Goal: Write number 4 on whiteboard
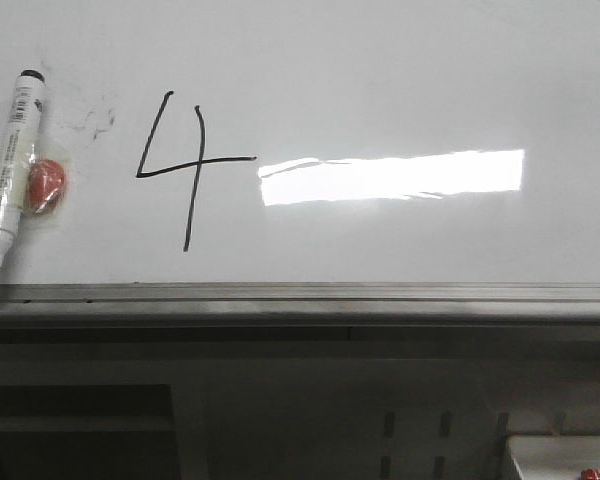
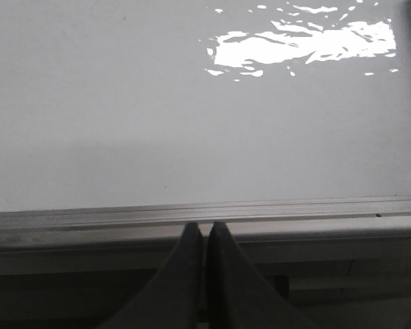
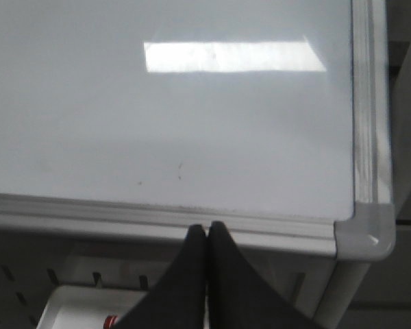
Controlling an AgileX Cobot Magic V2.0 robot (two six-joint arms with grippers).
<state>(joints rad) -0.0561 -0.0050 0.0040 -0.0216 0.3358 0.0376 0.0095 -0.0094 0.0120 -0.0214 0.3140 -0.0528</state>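
Showing a finished 4 (image 1: 180, 165) on the whiteboard (image 1: 380, 80), just left of the glare (image 1: 392, 177); marker (image 1: 10, 170) lies further left. Left pincer (image 2: 205, 236) and right pincer (image 3: 207, 236) both pressed together, empty, at the rim.

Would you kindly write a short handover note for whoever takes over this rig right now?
Left gripper: shut, empty, just in front of the grey metal lower rim of the whiteboard.
Right gripper: shut, empty, near the board's lower right corner.
Large glossy white whiteboard: carries a thin black hand-drawn number 4, left of the bright light reflection.
White marker with black cap lies at the board's left edge, beside a small red object.
Done: the 4 is written. Left: nothing visible.
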